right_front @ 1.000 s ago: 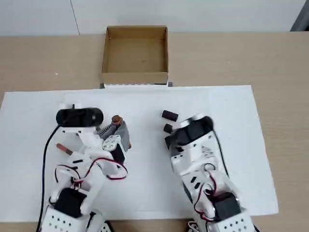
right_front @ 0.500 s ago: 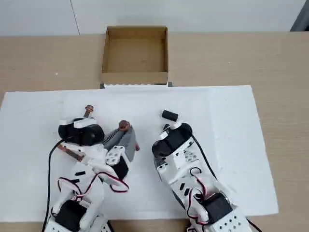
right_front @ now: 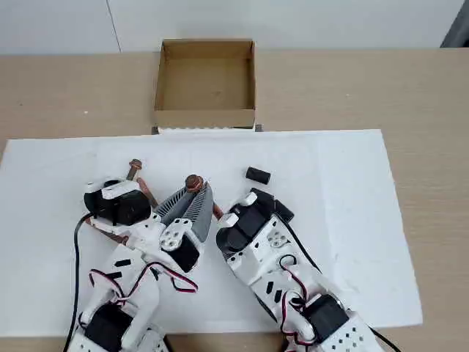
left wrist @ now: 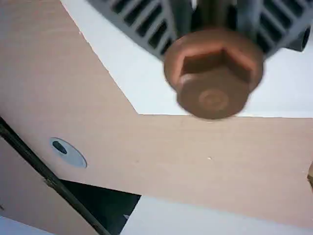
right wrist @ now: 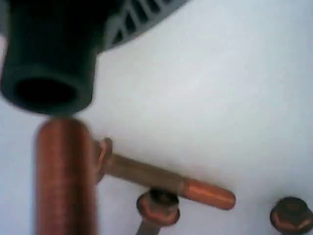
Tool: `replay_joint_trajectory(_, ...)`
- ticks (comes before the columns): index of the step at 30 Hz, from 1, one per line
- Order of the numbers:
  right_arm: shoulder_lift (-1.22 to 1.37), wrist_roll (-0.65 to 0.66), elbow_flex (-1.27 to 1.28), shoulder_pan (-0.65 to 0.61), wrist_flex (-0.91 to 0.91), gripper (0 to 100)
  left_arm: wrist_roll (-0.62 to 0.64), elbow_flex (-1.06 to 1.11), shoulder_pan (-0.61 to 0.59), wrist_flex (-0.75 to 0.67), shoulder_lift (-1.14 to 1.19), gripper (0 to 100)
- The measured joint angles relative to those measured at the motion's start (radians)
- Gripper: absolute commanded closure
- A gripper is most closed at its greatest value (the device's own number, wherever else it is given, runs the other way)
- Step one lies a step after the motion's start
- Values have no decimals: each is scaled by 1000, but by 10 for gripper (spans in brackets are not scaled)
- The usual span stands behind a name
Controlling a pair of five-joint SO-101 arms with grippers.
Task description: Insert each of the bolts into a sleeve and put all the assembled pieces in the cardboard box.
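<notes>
Copper-coloured metal is seen at the middle of the white paper sheet (right_front: 344, 220): a bolt (right_front: 193, 182) is clamped by its shank just under the hexagonal head between the grey fingers (left wrist: 142, 14) of the left gripper (right_front: 192, 193). The bolt is held off the sheet, tilted towards the right arm. A black sleeve (right wrist: 49, 63) is grasped in the right gripper (right_front: 226, 224), with its open mouth turned towards the bolt's threaded end. In the right wrist view the shank is seen right at that mouth, not inside it; whether the two touch cannot be told.

A second black sleeve (right_front: 257, 175) is left lying on the sheet, just beyond the right arm. Three more bolts are lying on the sheet around the left arm: a first loose bolt (right_front: 135, 167), a second loose bolt (right_front: 146, 192) and a third loose bolt (right_front: 102, 229). The cardboard box (right_front: 205, 117) is placed on the wooden table (right_front: 410, 95) at the sheet's far edge, and no pieces are held in it.
</notes>
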Motion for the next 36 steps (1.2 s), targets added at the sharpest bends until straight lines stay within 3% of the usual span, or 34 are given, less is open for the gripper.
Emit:
replay_joint_trajectory(32, 0, 40, 0, -43, -28, 996, 8, 72, 5, -9, -5, 995)
replay_joint_trajectory(36, 0, 51, -2, -44, -81, 996, 8, 71, 25, 40, -5, 995)
